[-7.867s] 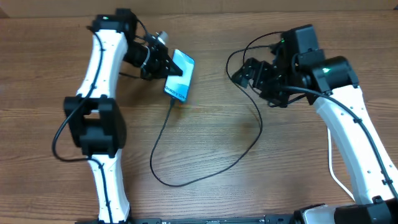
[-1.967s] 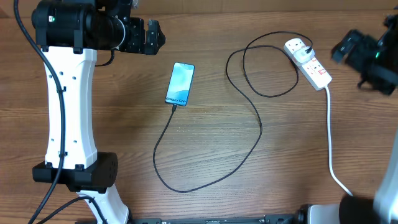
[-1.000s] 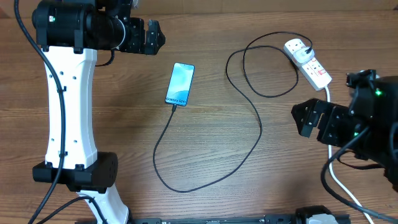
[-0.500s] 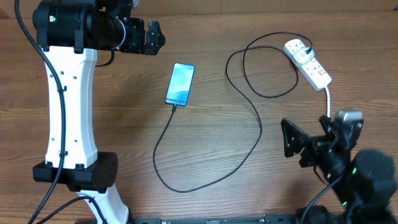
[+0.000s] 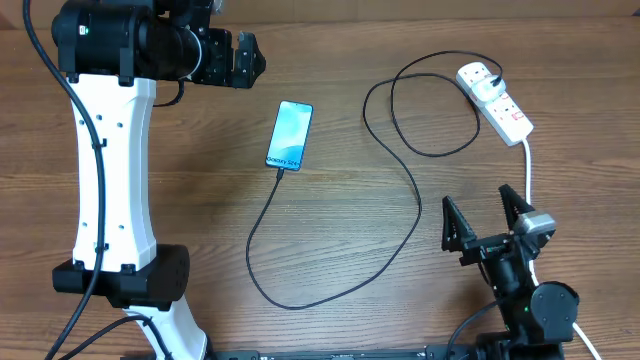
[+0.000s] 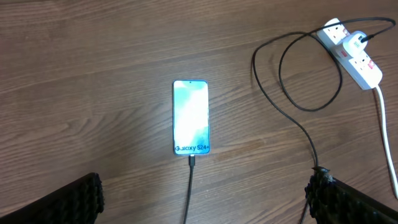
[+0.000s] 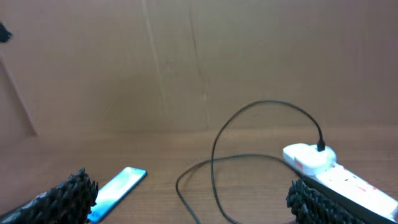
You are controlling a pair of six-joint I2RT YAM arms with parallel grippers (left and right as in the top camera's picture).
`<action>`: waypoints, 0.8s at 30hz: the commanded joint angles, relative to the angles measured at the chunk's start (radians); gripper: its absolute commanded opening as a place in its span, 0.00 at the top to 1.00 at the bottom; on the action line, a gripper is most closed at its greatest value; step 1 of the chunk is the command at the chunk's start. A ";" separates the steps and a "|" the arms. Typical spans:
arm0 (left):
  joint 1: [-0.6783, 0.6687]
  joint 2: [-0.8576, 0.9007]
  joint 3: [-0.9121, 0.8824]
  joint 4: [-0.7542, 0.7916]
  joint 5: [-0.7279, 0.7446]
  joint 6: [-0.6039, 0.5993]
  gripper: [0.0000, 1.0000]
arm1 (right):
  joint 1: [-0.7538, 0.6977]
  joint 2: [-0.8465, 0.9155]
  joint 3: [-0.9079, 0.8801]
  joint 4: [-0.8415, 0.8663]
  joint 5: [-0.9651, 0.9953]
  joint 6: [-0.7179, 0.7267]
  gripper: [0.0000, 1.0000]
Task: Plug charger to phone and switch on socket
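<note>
Overhead view: a brown wood-grain table [image 5: 340, 40] carries the phone [image 5: 289, 134], lying flat, screen up, left of centre. The charger [image 5: 418, 210] runs from the phone's lower end in wide loops to the socket [image 5: 495, 100] at the far right corner, whose white cord [image 5: 529, 175] trails toward the near edge. The left gripper [image 5: 245, 60] and right gripper [image 5: 476, 205] both hang with fingers spread, holding nothing. Right wrist view: a plain cardboard wall [image 7: 199, 62] backs the table.

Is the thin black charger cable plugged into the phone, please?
Plugged in: the thin black charger cable runs into the flat blue-screened phone's lower edge.
</note>
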 commanded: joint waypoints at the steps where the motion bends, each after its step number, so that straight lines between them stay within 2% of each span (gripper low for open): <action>1: 0.004 0.003 -0.003 0.001 -0.002 0.016 0.00 | -0.005 -0.048 -0.098 0.062 0.006 -0.016 0.00; 5: 0.004 0.003 -0.003 0.001 -0.002 0.016 0.00 | -0.005 -0.089 -0.119 0.020 0.021 -0.117 0.00; 8: 0.004 0.003 -0.003 0.002 -0.002 0.016 0.00 | -0.005 -0.100 -0.119 -0.072 0.027 -0.170 0.00; 24: 0.004 0.003 -0.003 0.001 -0.002 0.016 0.00 | -0.003 -0.099 -0.118 -0.072 0.040 -0.169 0.00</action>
